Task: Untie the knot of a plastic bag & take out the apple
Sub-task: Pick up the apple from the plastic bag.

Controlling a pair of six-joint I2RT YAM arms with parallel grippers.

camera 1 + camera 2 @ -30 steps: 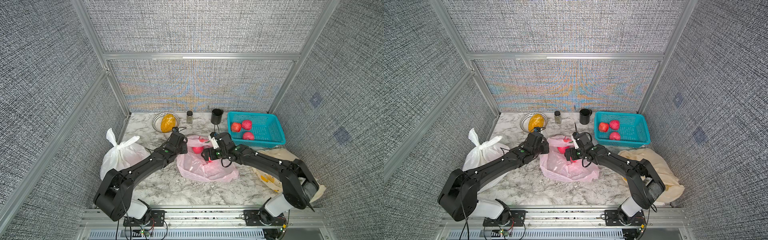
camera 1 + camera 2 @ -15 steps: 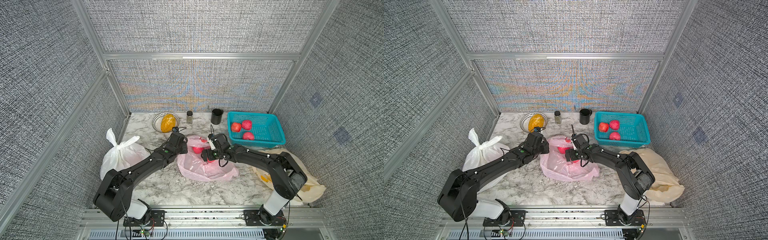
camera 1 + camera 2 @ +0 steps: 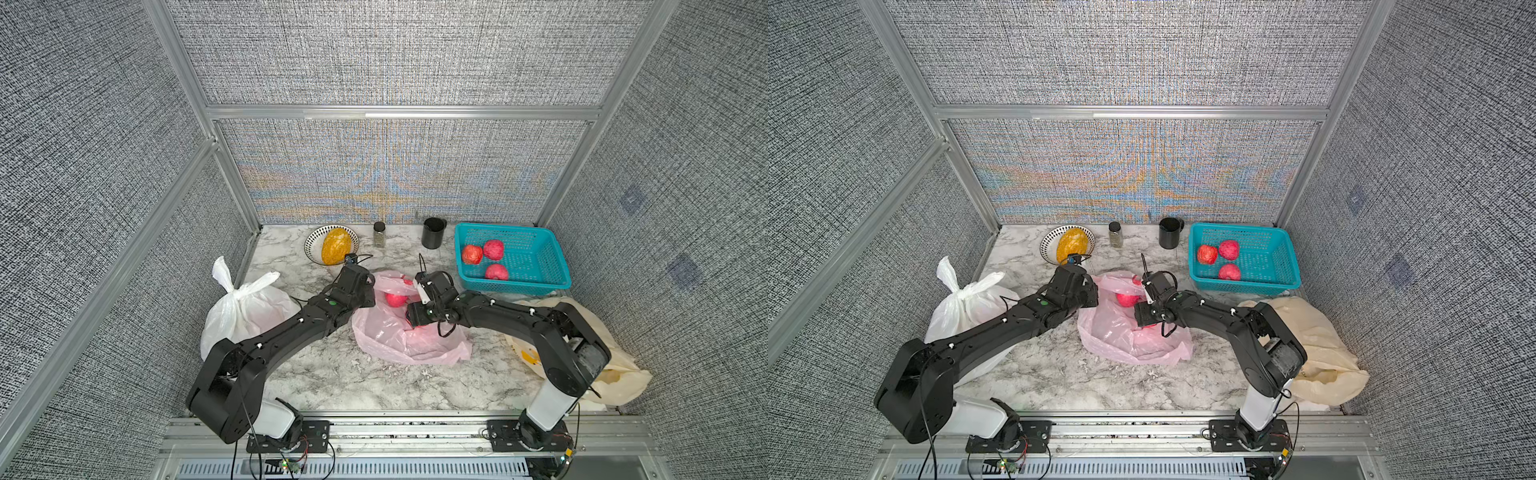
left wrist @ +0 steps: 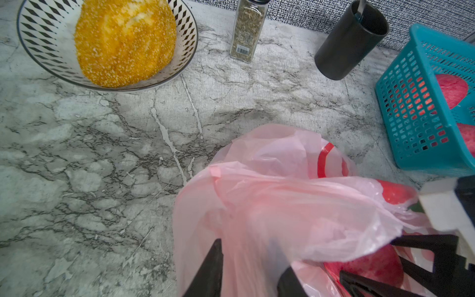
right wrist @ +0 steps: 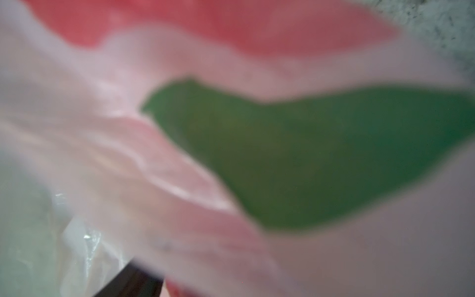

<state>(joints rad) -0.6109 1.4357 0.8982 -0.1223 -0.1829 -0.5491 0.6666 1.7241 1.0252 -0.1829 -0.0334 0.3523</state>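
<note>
3 red apples (image 3: 493,249) sat in basket (image 3: 536,266), 1 apple (image 3: 395,299) in pink bag (image 3: 386,336); left gripper (image 4: 250,257) pinched pink bag film; right gripper (image 4: 367,258) fingers (image 4: 416,244) flanked the apple, closure unclear.

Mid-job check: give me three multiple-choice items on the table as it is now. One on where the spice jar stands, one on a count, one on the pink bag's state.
1. Where does the spice jar stand?
A) between the patterned bowl and the black mug
B) at the front edge
C) in the far left corner

2. How many apples lie in the teal basket?
A) one
B) three
C) five

3. The pink bag is:
A) knotted shut
B) open, with an apple showing inside
C) flat and empty

Key:
1 A, the jar stands by the back wall with bowl and mug on either side.
2 B, both top views show three red apples.
3 B, its mouth gapes around a red apple.
</note>
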